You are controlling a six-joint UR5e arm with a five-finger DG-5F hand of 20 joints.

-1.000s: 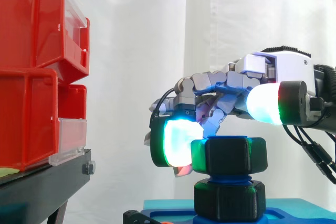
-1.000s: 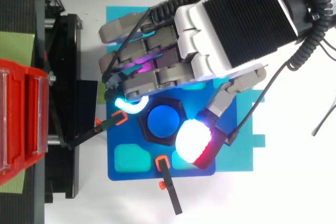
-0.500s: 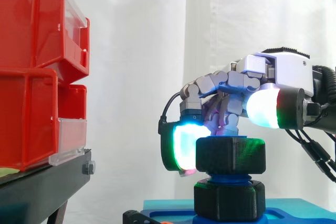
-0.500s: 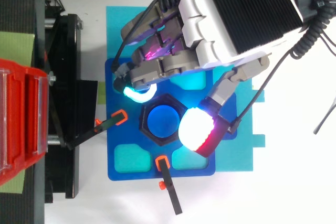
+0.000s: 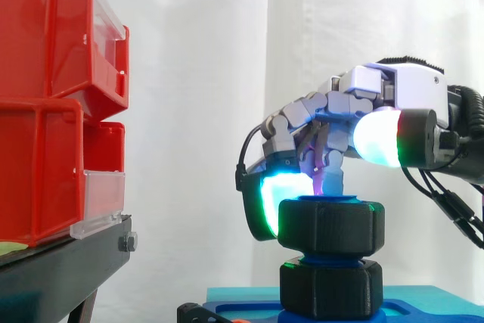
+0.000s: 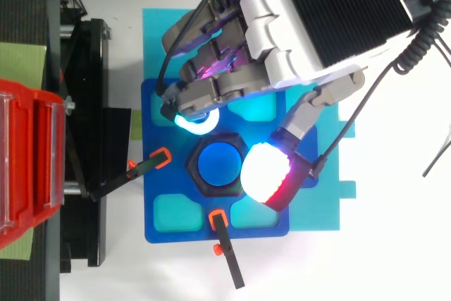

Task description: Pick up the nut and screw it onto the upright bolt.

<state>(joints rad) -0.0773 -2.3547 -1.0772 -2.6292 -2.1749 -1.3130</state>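
1 black hex nut [image 5: 331,225] sits on the upright bolt [image 6: 218,165], near its top. The bolt's blue end face shows in the nut's hole from above. 1 bolt, blue, standing vertical.

1 hand [image 6: 317,26] is at the bolt's top, reaching in from the bolt's right in the side view, with its white body higher than the nut. Cannot tell whether it grips the nut or is only close against it.

1 more black hex piece [image 5: 330,289] sits lower on the bolt. It is under the nut, with a strip of blue thread showing between the two.

The bolt stands in 1 blue plate [image 6: 149,206]. 4 teal pockets show in the plate around the bolt, the plainest one [image 6: 176,211] to the bolt's lower left in the top view.

2 black clamps with orange tips are on the plate. One [image 6: 158,158] is just left of the bolt, the other [image 6: 224,244] just below it in the top view.

1 teal mat [image 6: 317,209] lies under the plate, sticking out past it on the bolt's right.

1 black stand [image 5: 60,270] is left of the bolt, well apart from it.

2 red bins are stacked on the stand, upper [image 5: 45,28] over lower [image 5: 38,164]. Each has a clear front panel facing the bolt.

1 white curtain [image 5: 197,111] hangs behind the bolt.
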